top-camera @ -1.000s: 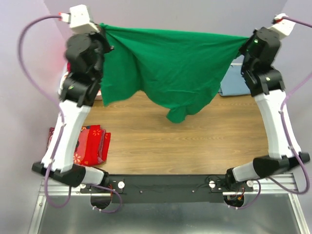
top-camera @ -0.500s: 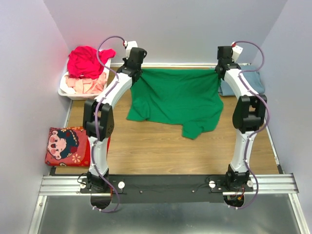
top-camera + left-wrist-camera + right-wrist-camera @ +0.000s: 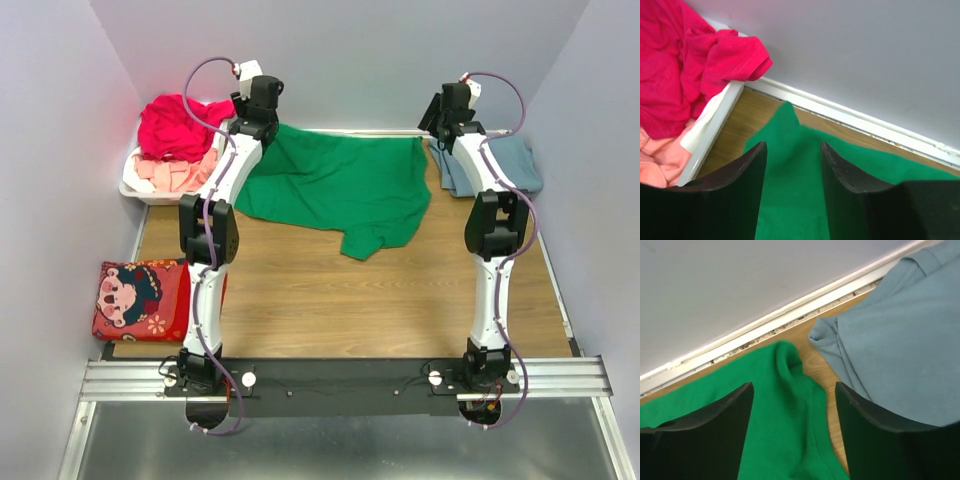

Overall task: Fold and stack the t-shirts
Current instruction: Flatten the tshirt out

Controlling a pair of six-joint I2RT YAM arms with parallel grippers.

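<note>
Having held it stretched a second ago, the left gripper (image 3: 792, 150) and right gripper (image 3: 793, 390) now stand wide open and empty, the bright green cotton t-shirt (image 3: 335, 185) lying spread beneath their fingers, apparently ready for folding.

A brown wooden desk (image 3: 330, 300) fills the middle. A white plastic basket (image 3: 133, 187) sits at its far left corner, close to the pale purple wall (image 3: 350, 60). A soft red pillow with a cartoon face (image 3: 135, 298) lies flat at the front left, well apart from the basket. A shiny metal rail (image 3: 130, 372) runs along the near edge.
</note>
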